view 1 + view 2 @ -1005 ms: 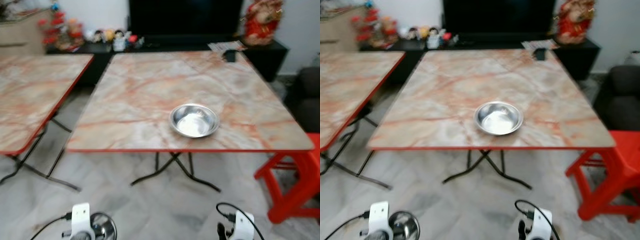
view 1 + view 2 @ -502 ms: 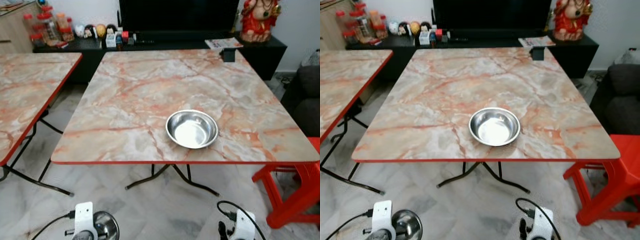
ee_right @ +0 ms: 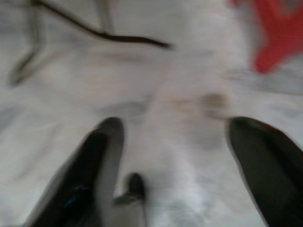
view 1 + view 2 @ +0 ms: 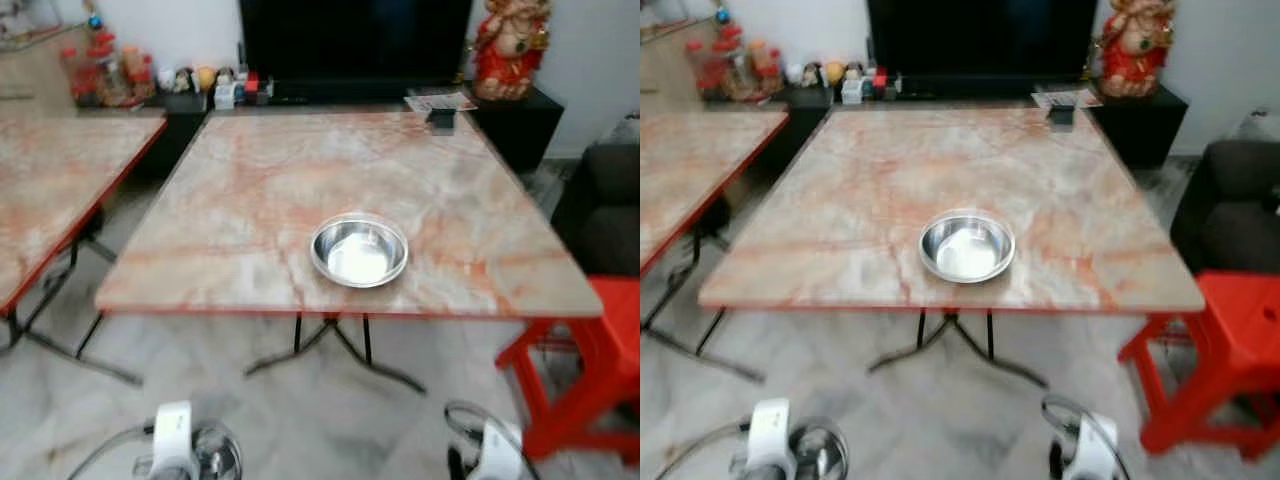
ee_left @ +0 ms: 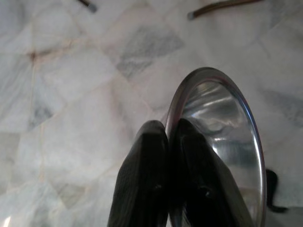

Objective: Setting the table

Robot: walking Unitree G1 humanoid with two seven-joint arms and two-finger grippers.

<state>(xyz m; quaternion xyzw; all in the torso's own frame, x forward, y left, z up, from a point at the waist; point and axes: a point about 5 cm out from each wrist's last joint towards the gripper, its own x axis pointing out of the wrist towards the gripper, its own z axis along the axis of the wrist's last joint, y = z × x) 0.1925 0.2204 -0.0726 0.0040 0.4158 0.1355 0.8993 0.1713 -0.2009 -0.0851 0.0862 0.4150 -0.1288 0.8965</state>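
Setting looks only begun: one steel bowl [image 4: 359, 251] stands on the marble table [image 4: 240, 180] near its front edge. Left gripper [image 5: 169, 137] hangs low, clamped on the rim of a second bowl [image 5: 227, 142]; right gripper [image 3: 175, 142] hangs spread wide, empty.

I can read no text, label, brand or number anywhere in my feeds. The printed sheet [image 4: 441, 101] at the far edge of the marble table [image 4: 250, 190] carries markings too blurred to make out, and the small packages [image 4: 855, 84] on the dark cabinet beyond that table are too small to read.
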